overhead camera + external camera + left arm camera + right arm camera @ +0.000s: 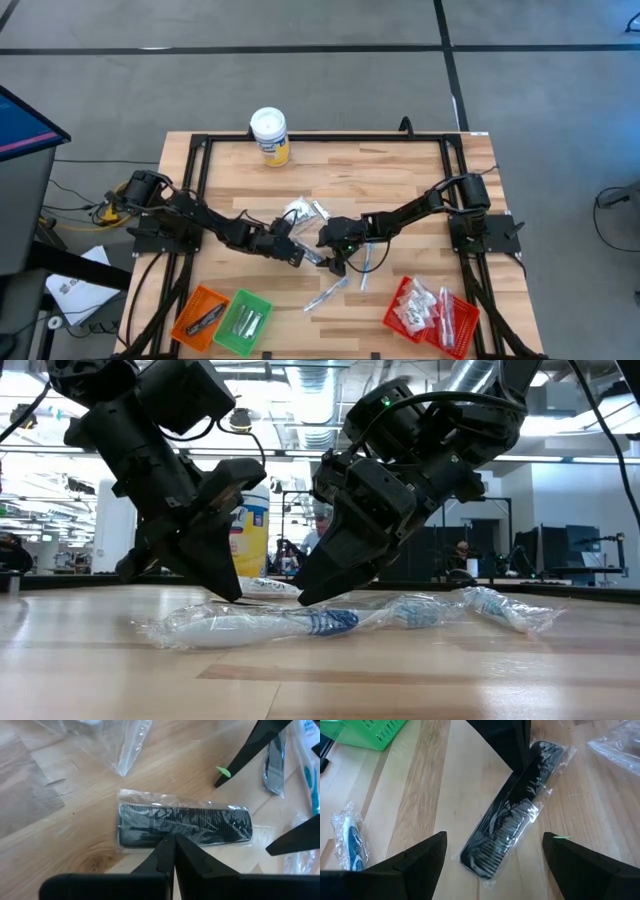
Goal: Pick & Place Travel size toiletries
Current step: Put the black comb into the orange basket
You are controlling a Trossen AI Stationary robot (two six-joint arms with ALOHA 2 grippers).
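Black plastic is seen at the centre of the high view, where a wrapped comb [512,822] lies flat on the wooden table [400,170]. The right gripper [492,857] is held just above it with fingers spread wide on either side. The left gripper [174,851] is pressed together, its tip at the comb's edge.

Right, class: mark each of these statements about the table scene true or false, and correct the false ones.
1. The left pincer is shut, its tips at the wrapped black comb. True.
2. The right pincer is shut on the comb. False: it is open, a finger on either side of the comb.
3. The yellow canister stands near the table's far edge. True.
4. The red basket is empty. False: it holds white sachets.
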